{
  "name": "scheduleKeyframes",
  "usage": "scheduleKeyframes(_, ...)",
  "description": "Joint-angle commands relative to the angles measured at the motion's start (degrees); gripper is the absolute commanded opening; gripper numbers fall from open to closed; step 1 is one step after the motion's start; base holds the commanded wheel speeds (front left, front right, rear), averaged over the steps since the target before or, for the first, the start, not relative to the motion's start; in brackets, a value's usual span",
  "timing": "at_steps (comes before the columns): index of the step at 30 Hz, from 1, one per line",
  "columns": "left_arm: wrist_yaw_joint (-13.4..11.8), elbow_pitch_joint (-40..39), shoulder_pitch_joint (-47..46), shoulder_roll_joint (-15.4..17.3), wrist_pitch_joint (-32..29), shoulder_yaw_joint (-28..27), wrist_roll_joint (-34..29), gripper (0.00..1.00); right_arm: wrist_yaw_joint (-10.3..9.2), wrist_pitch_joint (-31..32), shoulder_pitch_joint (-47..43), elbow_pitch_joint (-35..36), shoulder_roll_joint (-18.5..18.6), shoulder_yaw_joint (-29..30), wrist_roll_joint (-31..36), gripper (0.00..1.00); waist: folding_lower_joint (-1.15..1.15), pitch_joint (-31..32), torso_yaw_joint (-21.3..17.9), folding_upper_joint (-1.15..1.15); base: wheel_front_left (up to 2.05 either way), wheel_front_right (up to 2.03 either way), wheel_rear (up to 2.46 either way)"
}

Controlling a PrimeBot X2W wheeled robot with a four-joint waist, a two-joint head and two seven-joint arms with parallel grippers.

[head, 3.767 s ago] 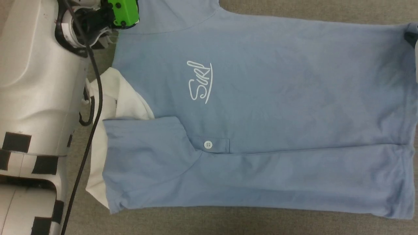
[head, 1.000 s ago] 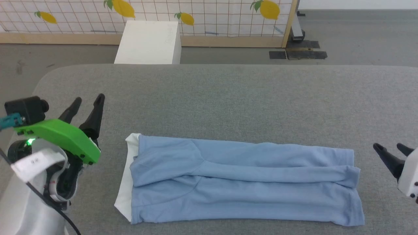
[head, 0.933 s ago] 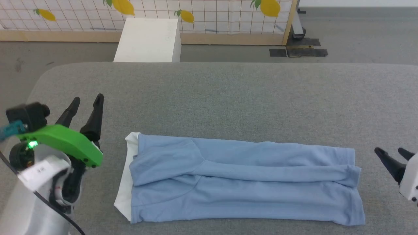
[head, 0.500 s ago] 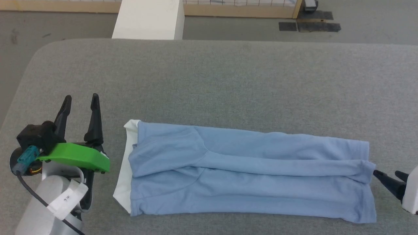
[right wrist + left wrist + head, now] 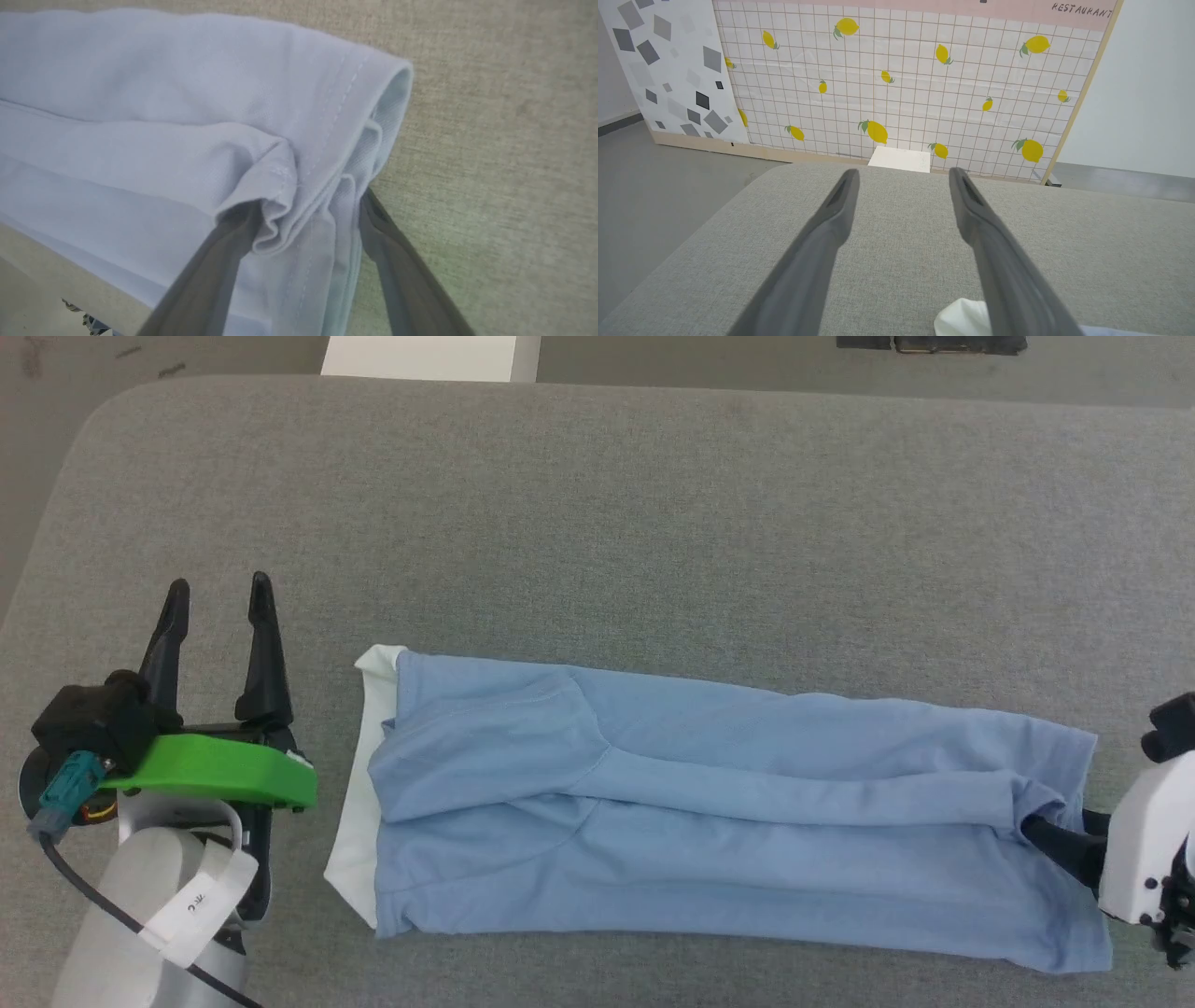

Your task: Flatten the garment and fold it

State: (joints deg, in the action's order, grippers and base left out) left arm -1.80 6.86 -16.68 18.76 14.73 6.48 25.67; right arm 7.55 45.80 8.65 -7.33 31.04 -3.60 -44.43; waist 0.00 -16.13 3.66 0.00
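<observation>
The garment (image 5: 728,840), a light blue shirt folded into a long strip, lies across the grey table (image 5: 653,523) with its white collar (image 5: 366,775) at the left end. My left gripper (image 5: 217,593) stands open just left of the collar, touching nothing. The left wrist view has its fingers (image 5: 903,172) spread over bare table, the collar tip (image 5: 962,317) beside the right finger. My right gripper (image 5: 1050,831) is at the garment's right end, fingers pushed into the hem. In the right wrist view these jaws (image 5: 309,200) are open, straddling the bunched hem layers (image 5: 280,210).
A white box (image 5: 429,355) stands on the floor beyond the table's far edge, in front of a lemon-patterned panel (image 5: 901,93). The table's rounded left corner (image 5: 84,420) is near my left arm. Bare table lies beyond the garment.
The head camera has tilted down. My right gripper has moved left, from clear of the garment onto its hem end, which now bunches between the fingers. The left gripper stays open beside the collar.
</observation>
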Motion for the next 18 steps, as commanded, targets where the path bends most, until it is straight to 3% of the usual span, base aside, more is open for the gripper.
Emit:
scheduleKeyframes(1,0.28,-0.37,0.36,-0.43,0.26,-0.57,-1.08,1.00,-0.06,0.28,0.41,-0.97,-1.76,-2.08,-1.16,1.00,0.00,0.07,-0.02,0.00,0.00,0.00,0.00)
scheduleKeyframes(8,1.43,-0.24,1.47,-1.72,0.26,-1.71,-2.04,1.00,-0.06,2.23,1.63,-3.30,-1.87,-5.99,-1.97,1.00,0.00,0.60,0.30,0.00,0.00,0.00,0.00)
scheduleKeyframes(10,1.71,0.05,1.60,-1.89,0.26,-1.93,-2.09,1.00,-0.06,2.46,1.79,-3.67,-1.75,-6.10,-1.86,0.02,0.00,0.66,0.37,0.00,0.00,0.00,0.00)
scheduleKeyframes(18,2.51,0.75,2.20,-2.39,0.27,-2.86,-2.49,1.00,-0.06,2.19,2.07,-5.05,-0.46,-3.84,-0.35,0.00,0.00,1.22,0.49,0.00,0.00,0.00,0.00)
